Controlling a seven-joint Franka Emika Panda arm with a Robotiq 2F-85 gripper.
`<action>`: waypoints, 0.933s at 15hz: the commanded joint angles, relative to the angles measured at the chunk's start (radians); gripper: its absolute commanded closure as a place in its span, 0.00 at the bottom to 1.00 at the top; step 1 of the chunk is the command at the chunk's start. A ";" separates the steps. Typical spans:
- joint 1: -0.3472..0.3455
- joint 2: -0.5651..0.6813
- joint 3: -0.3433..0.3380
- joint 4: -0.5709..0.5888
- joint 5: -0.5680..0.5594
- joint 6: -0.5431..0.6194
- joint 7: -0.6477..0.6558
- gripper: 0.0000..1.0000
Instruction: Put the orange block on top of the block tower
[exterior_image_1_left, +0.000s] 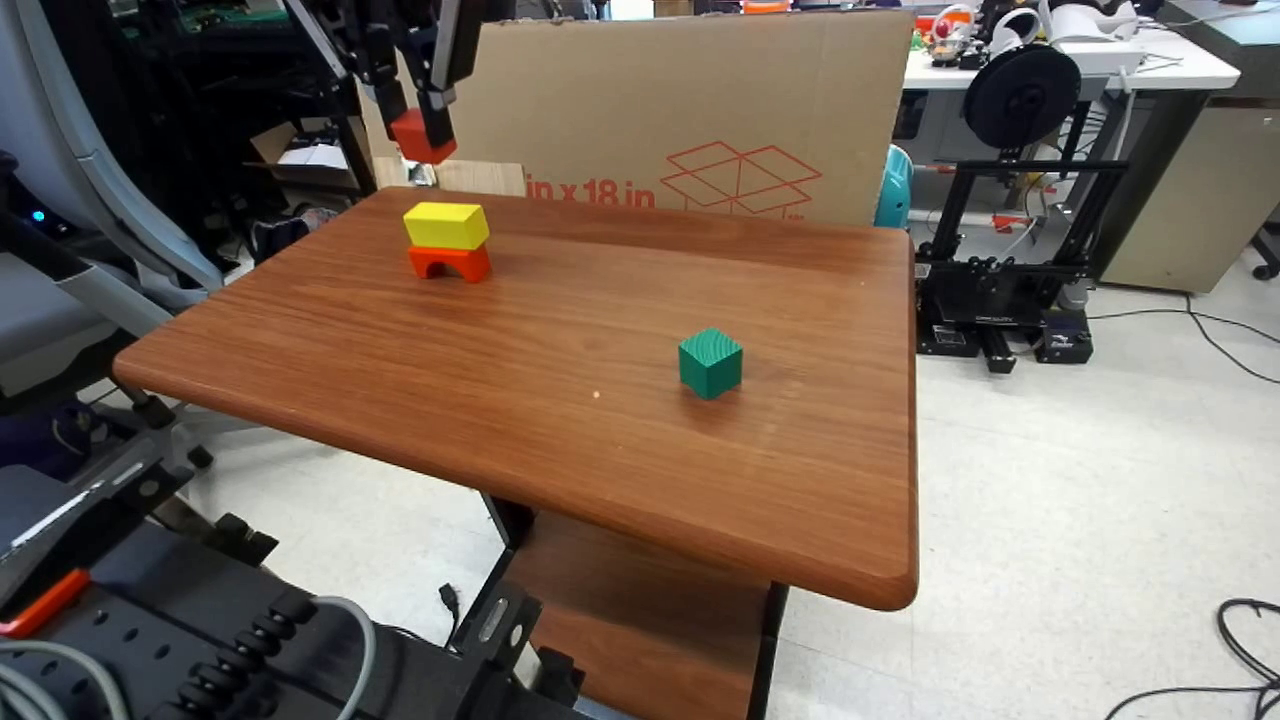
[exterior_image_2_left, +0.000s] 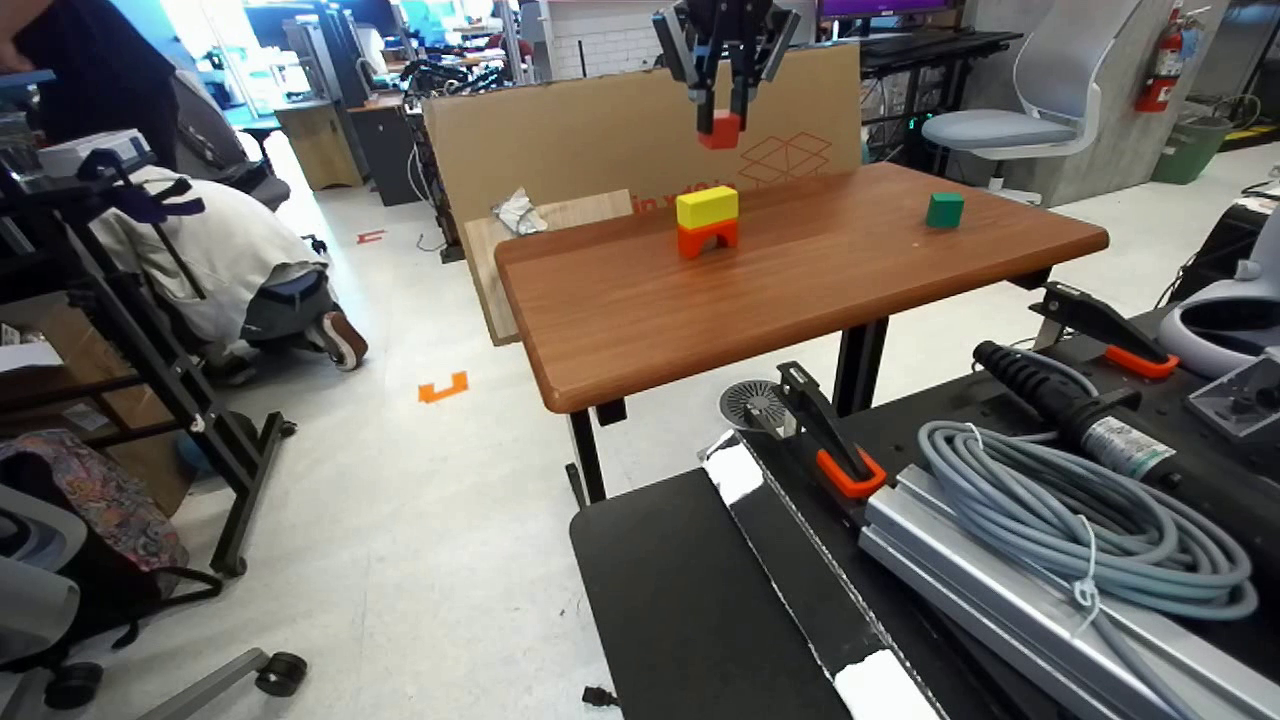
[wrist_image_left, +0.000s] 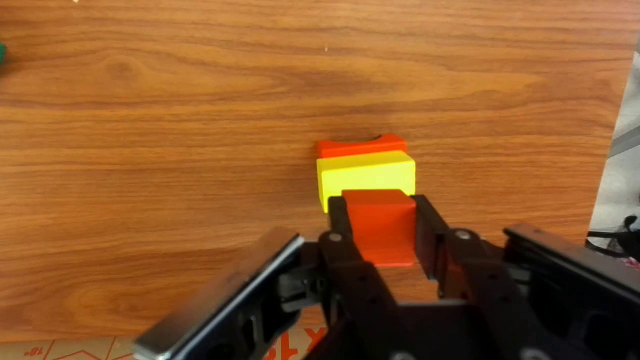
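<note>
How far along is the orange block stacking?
Done: the orange cube is gripped, off the tabletop. In hand: the gripper holds it higher than the tower, a yellow block on a red-orange arch. Left: probably align, lower onto the yellow block and release; both exterior views show open space under the cube.

Over on the desk (exterior_image_1_left: 560, 420) stands the tower (exterior_image_1_left: 448, 242), its upper block (exterior_image_1_left: 447, 226) resting on its lower block (exterior_image_1_left: 450, 256). Above it, a gap between, a third block (wrist_image_left: 382, 227) sits in the end effector (exterior_image_2_left: 721, 118). Well apart, right of the tower in both exterior views, lies a cube (exterior_image_1_left: 711, 363). Cardboard (exterior_image_1_left: 620, 100) stands behind the desk.
</note>
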 joint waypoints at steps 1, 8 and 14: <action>0.010 0.043 -0.003 0.029 -0.012 0.019 -0.001 0.92; 0.026 0.087 -0.005 0.053 -0.027 0.025 0.001 0.92; 0.035 0.127 -0.013 0.091 -0.058 0.016 0.007 0.92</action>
